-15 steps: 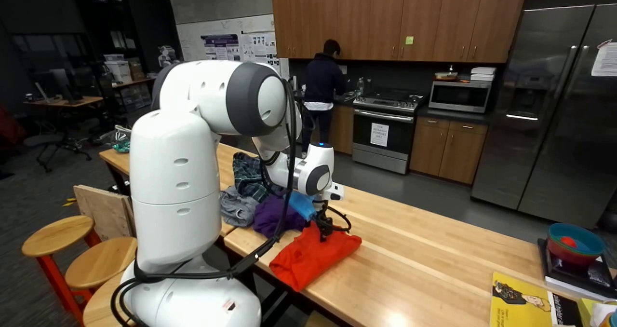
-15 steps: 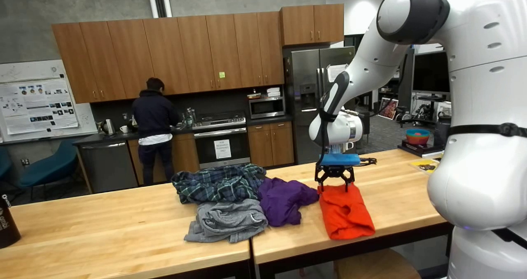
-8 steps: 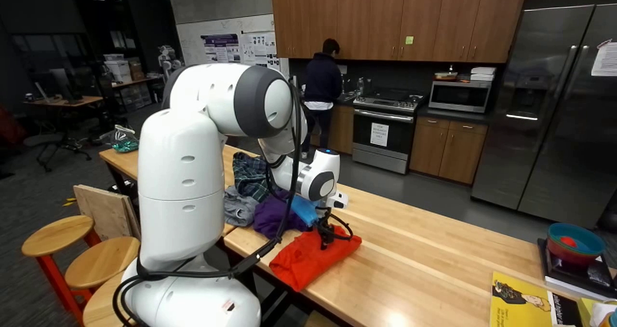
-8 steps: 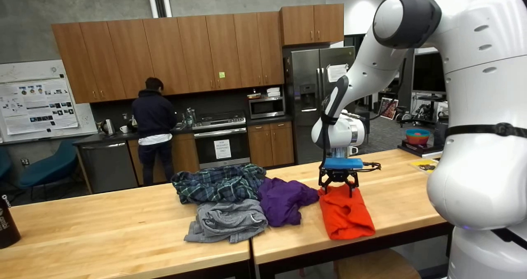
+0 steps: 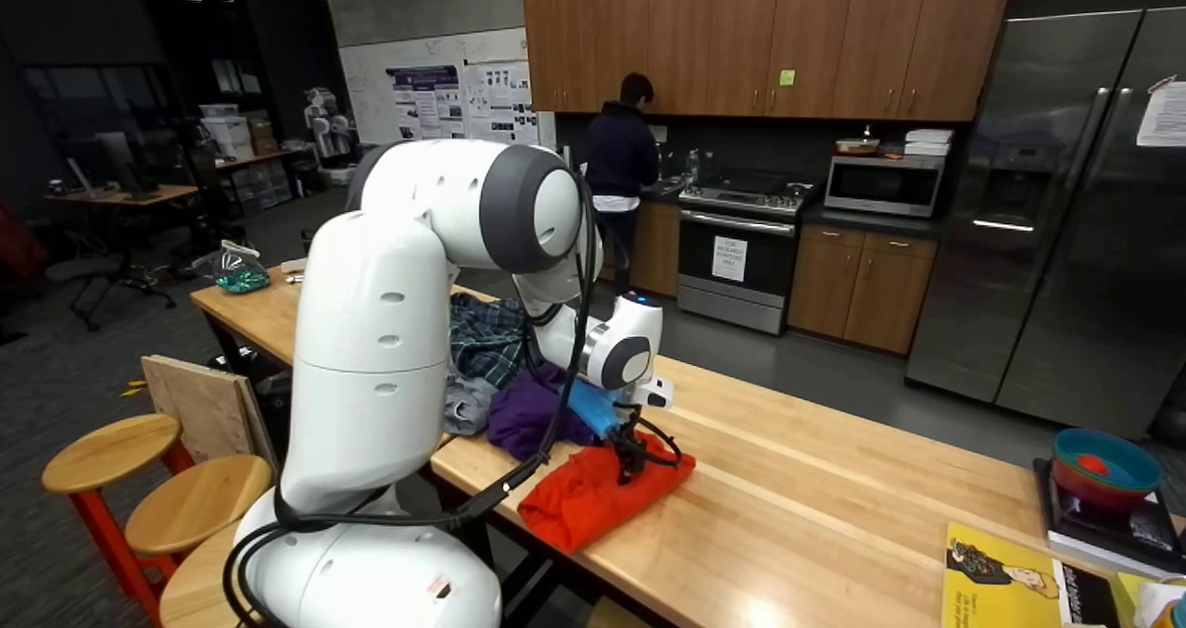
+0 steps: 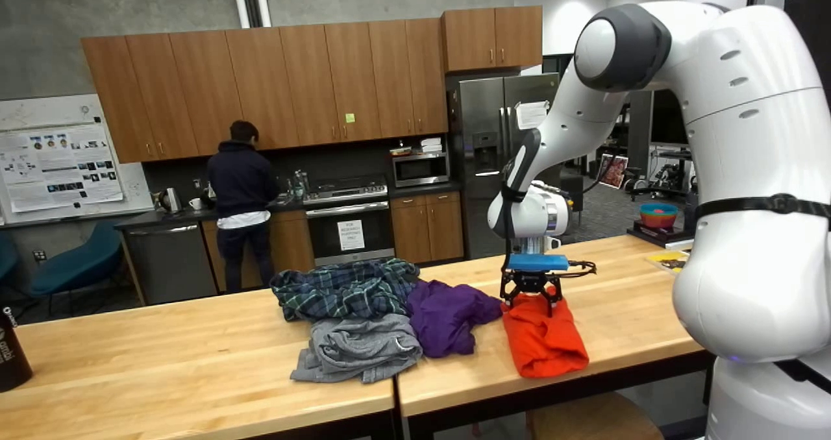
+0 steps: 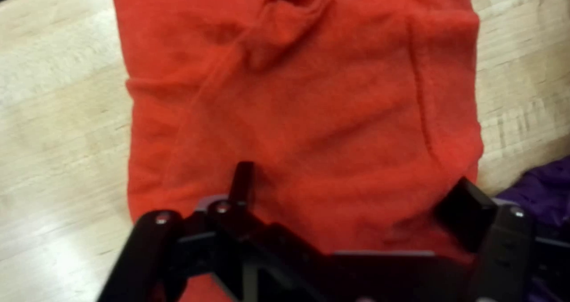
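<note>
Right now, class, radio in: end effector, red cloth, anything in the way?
End effector open. Red cloth creased on table beneath it; contact unclear. Purple cloth alongside, might crowd.

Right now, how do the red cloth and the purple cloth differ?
The red cloth is bright, the purple cloth dark. The red cloth lies fairly flat, roughly rectangular; the purple cloth is a crumpled heap. The end effector is over the red cloth; the purple cloth lies beside it. Both rest on the wooden table.
</note>
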You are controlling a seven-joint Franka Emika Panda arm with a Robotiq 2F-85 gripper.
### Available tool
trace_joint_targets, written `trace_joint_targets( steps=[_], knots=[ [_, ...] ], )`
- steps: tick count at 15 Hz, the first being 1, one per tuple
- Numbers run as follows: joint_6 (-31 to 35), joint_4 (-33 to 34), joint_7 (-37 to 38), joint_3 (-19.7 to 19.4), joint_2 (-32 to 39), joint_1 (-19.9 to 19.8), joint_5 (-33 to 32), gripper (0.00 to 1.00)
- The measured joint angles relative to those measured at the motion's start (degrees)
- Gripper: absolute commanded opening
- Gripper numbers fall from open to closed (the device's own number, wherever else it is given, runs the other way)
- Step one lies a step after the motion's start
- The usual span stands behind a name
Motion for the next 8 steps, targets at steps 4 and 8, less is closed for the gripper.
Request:
trace_joint_targets(
  steps=[4,8],
  knots=[
    [-2.6,3.6,-0.2,-0.1,3.6,-0.2,0.0,0.74],
    [-5.4,6.1,-0.2,-0.5,5.2,-0.2,0.0,0.59]
  ],
)
